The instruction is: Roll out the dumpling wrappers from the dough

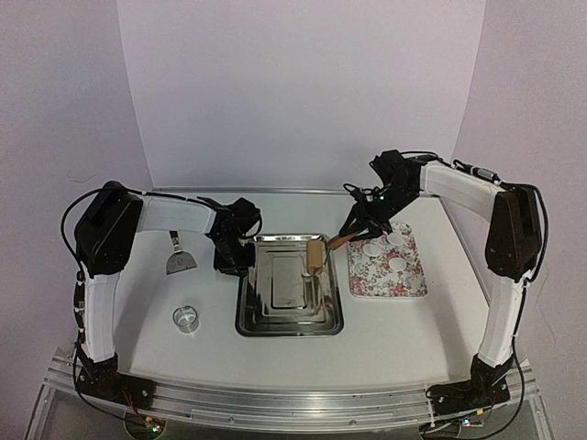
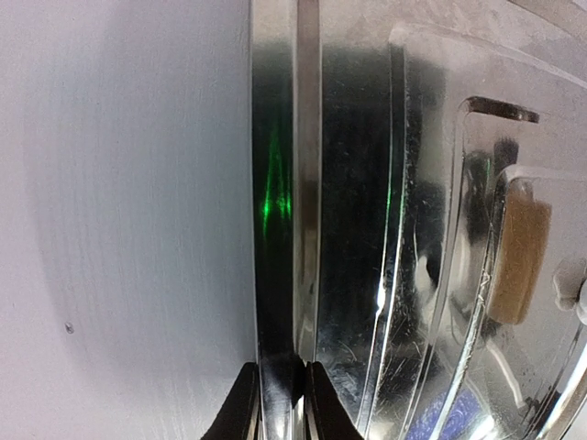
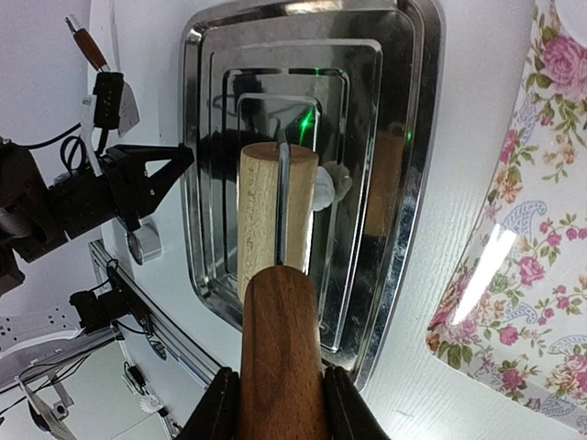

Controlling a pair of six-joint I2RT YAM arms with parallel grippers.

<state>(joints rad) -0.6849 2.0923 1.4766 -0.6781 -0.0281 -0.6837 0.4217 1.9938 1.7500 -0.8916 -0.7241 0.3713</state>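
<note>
A steel tray [image 1: 246, 316] lies mid-table. My left gripper [image 1: 229, 259] is shut on the tray's left rim [image 2: 275, 275], a black finger [image 2: 240, 408] on each side of it. My right gripper [image 3: 280, 408] is shut on the dark brown handle [image 3: 280, 348] of a rolling pin. Its pale roller [image 3: 261, 211] is held above the tray near the right wall. A small white lump of dough [image 3: 336, 188] lies on the tray floor below the roller. Three dumpling wrappers [image 1: 373, 247] lie as flat white discs on the floral plate [image 1: 367, 284] right of the tray.
A metal scraper [image 1: 179, 261] lies left of the tray, in front of my left forearm. A clear ring cutter [image 1: 186, 318] stands on the table at the front left. The floral plate nearly touches the tray's right rim.
</note>
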